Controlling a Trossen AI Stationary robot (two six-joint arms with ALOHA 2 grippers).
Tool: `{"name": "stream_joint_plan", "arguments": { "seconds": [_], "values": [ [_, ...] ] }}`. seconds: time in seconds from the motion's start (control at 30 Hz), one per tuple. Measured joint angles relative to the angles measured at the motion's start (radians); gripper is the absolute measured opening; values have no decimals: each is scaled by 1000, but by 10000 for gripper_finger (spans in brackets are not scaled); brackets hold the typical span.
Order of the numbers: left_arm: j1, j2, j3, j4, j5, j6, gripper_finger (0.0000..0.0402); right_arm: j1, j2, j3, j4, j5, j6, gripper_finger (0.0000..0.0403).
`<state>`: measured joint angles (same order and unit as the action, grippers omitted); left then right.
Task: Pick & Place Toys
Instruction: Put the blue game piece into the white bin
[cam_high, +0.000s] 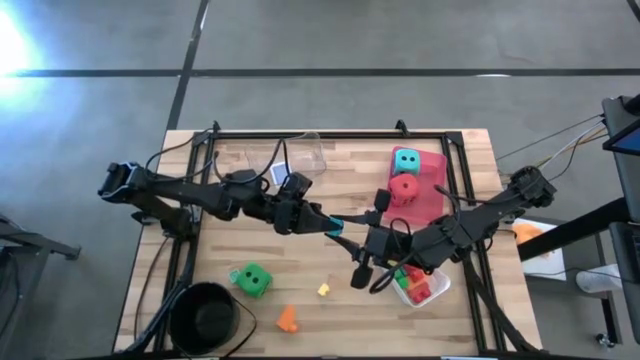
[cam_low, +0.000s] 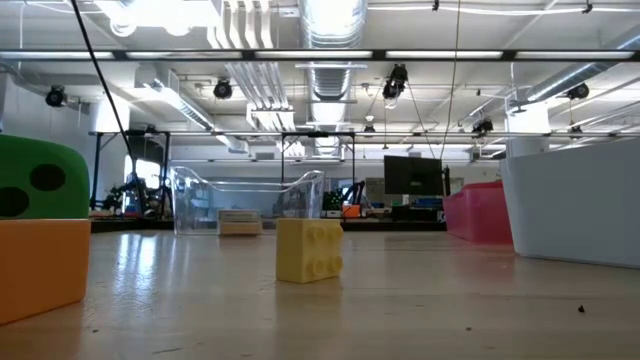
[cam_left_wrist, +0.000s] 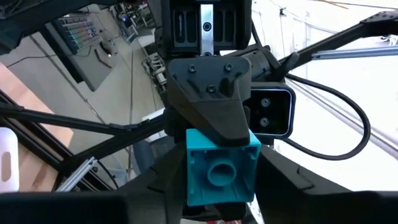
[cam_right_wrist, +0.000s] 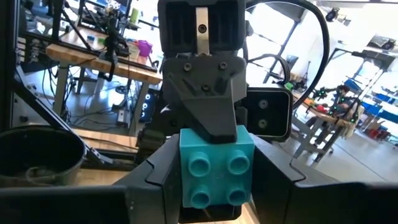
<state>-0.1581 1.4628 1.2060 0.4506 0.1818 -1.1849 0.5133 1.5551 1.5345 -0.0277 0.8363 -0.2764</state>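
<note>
A teal brick (cam_high: 335, 221) hangs in mid-air above the table's middle, held between both grippers. My left gripper (cam_high: 326, 220) reaches in level from the table's left, and my right gripper (cam_high: 347, 231) from the right. Both are shut on the brick. The brick's hollow underside (cam_left_wrist: 221, 172) faces the left wrist and its studs (cam_right_wrist: 216, 171) face the right wrist. A green die (cam_high: 252, 280), a yellow brick (cam_high: 323, 289) and an orange brick (cam_high: 287, 319) rest on the table near its front edge. My left gripper pinches the teal brick between its two fingers, on two opposite side walls (cam_left_wrist: 193, 180). The fingers come in level from the table's left. The brick is clear of the table. My right gripper pinches the same brick between its two fingers, on its other two side walls (cam_right_wrist: 185, 177). The fingers come in level from the table's right, crosswise to the left gripper's fingers. One of the left gripper's fingers (cam_right_wrist: 208, 106) lies on the wall between them.
A pink tray (cam_high: 436, 200) at the far right holds a teal die (cam_high: 405, 160) and a red die (cam_high: 404, 189). A white tray (cam_high: 437, 290) with bricks sits under my right arm. A clear tray (cam_high: 290, 153) stands at the far edge and a black bowl (cam_high: 205, 315) at the near left corner.
</note>
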Motion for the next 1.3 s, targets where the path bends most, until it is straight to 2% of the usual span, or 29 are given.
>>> {"name": "stream_joint_plan", "arguments": {
  "seconds": [0.27,0.43,0.53,0.7,0.8,0.9,1.07,1.3],
  "values": [
    [-1,-3,0,2,13,129,301,0,-11,-1,0,-18,77,132],
    [-26,-25,0,-27,34,275,356,1,-43,-1,-78,-158,193,132],
    [-43,-49,8,-164,38,347,368,1,-69,-1,-172,-247,302,132],
    [-70,-74,40,-516,-13,425,371,3,-118,-1,-348,-418,489,132],
    [-81,-72,59,-734,-50,421,371,10,-145,-1,-483,-477,597,132],
    [-85,-65,65,-876,-70,395,371,22,-163,-3,-639,-505,708,132],
    [-98,-65,66,-950,-87,353,372,78,-193,-48,-920,-507,944,132],
    [-119,-65,84,-952,-145,342,372,159,-278,-235,-933,-508,1205,132]
  ]
}}
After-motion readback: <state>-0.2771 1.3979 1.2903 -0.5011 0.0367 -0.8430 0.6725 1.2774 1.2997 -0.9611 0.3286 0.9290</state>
